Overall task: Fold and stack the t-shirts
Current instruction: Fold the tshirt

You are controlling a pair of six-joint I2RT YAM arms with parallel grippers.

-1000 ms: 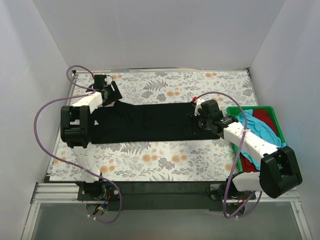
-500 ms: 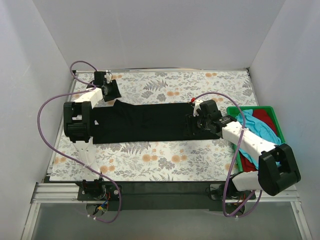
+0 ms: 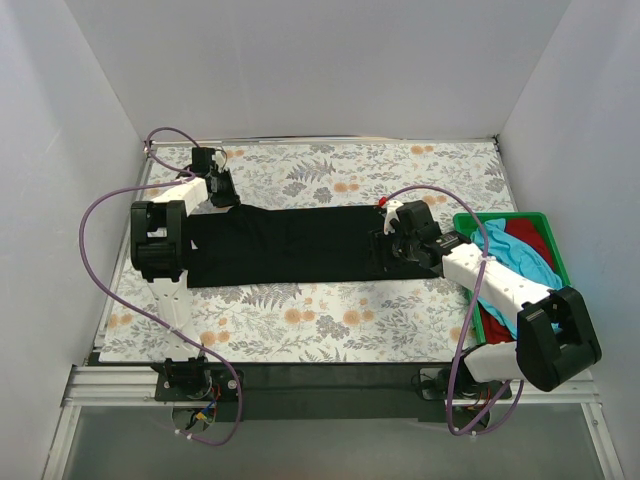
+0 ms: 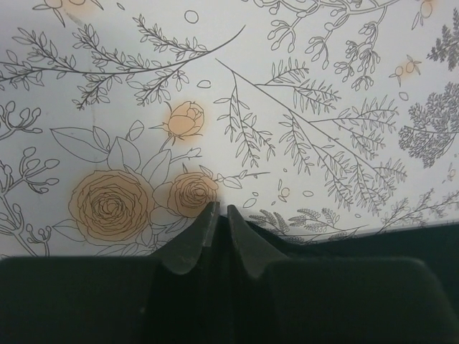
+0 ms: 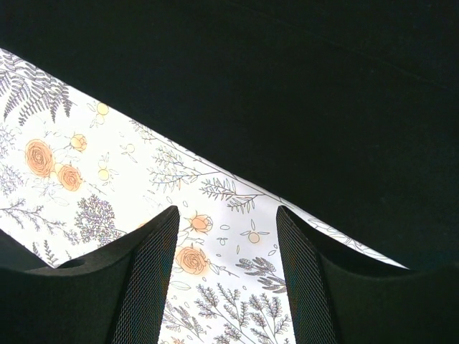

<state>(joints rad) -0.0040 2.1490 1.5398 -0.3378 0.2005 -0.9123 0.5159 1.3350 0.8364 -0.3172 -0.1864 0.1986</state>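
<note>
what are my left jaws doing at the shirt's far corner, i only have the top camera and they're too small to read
observer: On the left wrist camera the left jaws are closed to a sliver, tips right at the edge of the black shirt. I cannot tell whether cloth is pinched.
operator: ok and the other side
observer: The right jaws are about half open, with nothing between them.
operator: so what's under them
observer: Only the flowered tablecloth shows in the gap. The shirt lies ahead of the tips, its edge running diagonally across the right wrist view.
</note>
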